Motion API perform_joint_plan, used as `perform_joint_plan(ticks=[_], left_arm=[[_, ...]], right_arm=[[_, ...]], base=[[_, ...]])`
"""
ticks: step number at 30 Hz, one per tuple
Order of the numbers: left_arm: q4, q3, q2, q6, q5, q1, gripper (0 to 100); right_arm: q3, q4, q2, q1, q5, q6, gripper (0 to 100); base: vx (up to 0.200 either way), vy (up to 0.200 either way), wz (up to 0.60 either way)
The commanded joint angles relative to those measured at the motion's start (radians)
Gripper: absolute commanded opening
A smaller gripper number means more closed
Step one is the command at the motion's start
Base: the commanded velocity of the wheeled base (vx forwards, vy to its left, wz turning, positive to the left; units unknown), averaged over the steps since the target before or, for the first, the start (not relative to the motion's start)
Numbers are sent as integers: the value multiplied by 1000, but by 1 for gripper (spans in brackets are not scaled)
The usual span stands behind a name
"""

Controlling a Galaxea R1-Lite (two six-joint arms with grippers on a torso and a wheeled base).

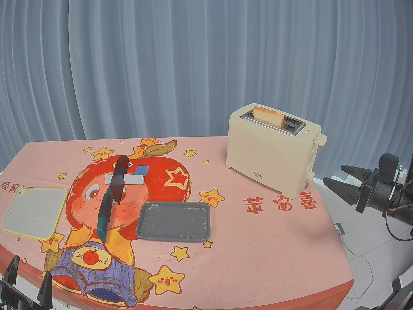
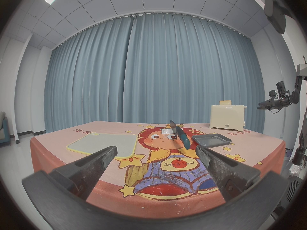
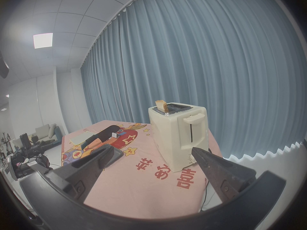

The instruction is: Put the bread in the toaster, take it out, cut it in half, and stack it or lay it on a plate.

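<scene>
**Bread** (image 1: 268, 116): one toasted slice, upright in a top slot of the toaster (image 1: 273, 151). Its upper part stands clear of the slot, at the end away from the lever (image 1: 320, 139).

**Toaster:** cream, two slots, on the far right part of the pink cartoon-print tablecloth (image 1: 266, 246). The lever end faces the table's right edge.

**Plate** (image 1: 148, 233): grey rectangular tray, to the toaster's left and nearer the robot, lying flat with specks on its floor.

**Knife** (image 1: 112, 194): dark blade, teal handle, just beyond the plate on the side away from the toaster. The blade end is propped across a small white block (image 1: 134, 179), the handle points toward the robot, and a blue piece (image 1: 142, 170) touches the block.

**Cutting board** (image 1: 34, 212): pale with a yellow-green rim, farthest from the toaster, at the table's left edge.

**Right gripper** (image 1: 335, 174): in the air off the table, near the toaster's lever end. Fingers are spread, with nothing between them.

**Left gripper** (image 1: 29, 276): well apart from the toaster, at the table's near left corner. Fingers are spread and hold nothing.
</scene>
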Motion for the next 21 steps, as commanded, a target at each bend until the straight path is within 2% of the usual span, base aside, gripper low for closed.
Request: perform_joint_plan(ticks=[1, 21], left_arm=[[-1, 18, 2, 0, 0, 0, 100], [-1, 18, 2, 0, 0, 0, 100]], right_arm=[[20, -1, 11, -7, 1, -2, 100], [20, -14, 158, -10, -2, -2, 100]], base=[[0, 0, 0], [0, 0, 0]])
